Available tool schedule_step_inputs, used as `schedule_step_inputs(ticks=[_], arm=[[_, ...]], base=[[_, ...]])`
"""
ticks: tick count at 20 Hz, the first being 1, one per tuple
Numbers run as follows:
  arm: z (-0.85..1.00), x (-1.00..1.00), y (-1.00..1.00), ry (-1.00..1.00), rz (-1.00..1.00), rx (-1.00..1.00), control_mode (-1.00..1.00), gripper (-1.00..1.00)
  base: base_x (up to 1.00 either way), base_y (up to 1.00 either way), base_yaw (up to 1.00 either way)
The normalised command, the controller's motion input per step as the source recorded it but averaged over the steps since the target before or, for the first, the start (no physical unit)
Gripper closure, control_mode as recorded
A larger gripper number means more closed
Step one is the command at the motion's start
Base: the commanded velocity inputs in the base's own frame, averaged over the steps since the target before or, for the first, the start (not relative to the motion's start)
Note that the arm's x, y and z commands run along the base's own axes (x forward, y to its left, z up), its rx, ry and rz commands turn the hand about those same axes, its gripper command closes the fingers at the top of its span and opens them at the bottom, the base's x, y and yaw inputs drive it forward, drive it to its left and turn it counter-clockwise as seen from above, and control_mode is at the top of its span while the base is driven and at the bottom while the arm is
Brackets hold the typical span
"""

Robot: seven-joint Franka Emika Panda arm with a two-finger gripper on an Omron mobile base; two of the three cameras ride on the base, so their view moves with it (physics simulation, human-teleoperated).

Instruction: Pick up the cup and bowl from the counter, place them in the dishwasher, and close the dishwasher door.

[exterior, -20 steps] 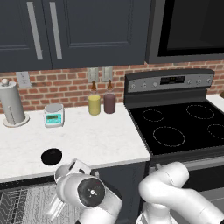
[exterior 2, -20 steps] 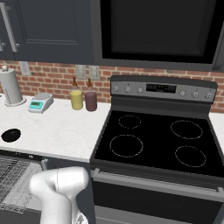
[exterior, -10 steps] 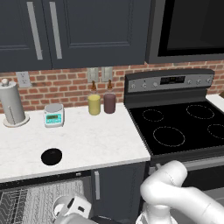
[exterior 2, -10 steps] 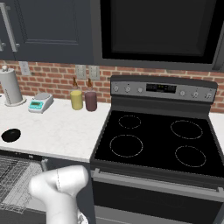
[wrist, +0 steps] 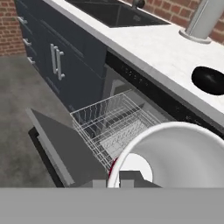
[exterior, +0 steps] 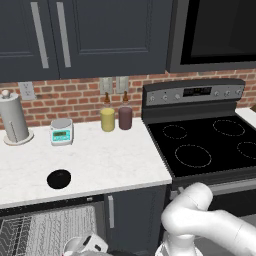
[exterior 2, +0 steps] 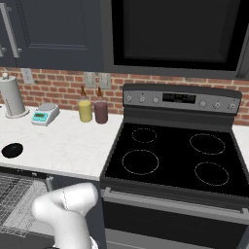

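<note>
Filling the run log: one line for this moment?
gripper: shut on cup | over rack | bowl on counter | door open

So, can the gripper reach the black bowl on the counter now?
Probably not yet. The fingers are shut on the cup, low over the open dishwasher. The bowl sits unobstructed on the counter, so the way looks free once the cup is released.

- Paper towel roll (exterior: 13, 117) stands upright at nine o'clock in the left base view.
- Small kitchen scale (exterior: 61, 132) just beside it, toward three o'clock.
- Yellow canister (exterior: 107, 119) and maroon canister (exterior: 125, 117) side by side against the brick backsplash (exterior: 75, 97).
- Black stove top (exterior 2: 172, 158) at four o'clock in the right base view.
</note>
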Motion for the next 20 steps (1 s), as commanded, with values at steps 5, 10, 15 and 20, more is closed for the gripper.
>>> schedule_step_inputs(ticks=[5, 10, 15, 20], arm=[[-0.40, -0.03, 0.00, 0.00, 0.00, 0.01, -1.00, 1.00], [-0.50, -0.07, 0.00, -0.10, -0.02, -0.04, -1.00, 1.00], [-0.39, 0.03, 0.00, 0.12, -0.11, -0.02, -1.00, 1.00], [-0.23, 0.06, 0.00, 0.21, -0.05, 0.00, -1.00, 1.00]], base=[[0.00, 0.00, 0.00], [0.00, 0.00, 0.00], [0.00, 0.00, 0.00], [0.00, 0.00, 0.00]])
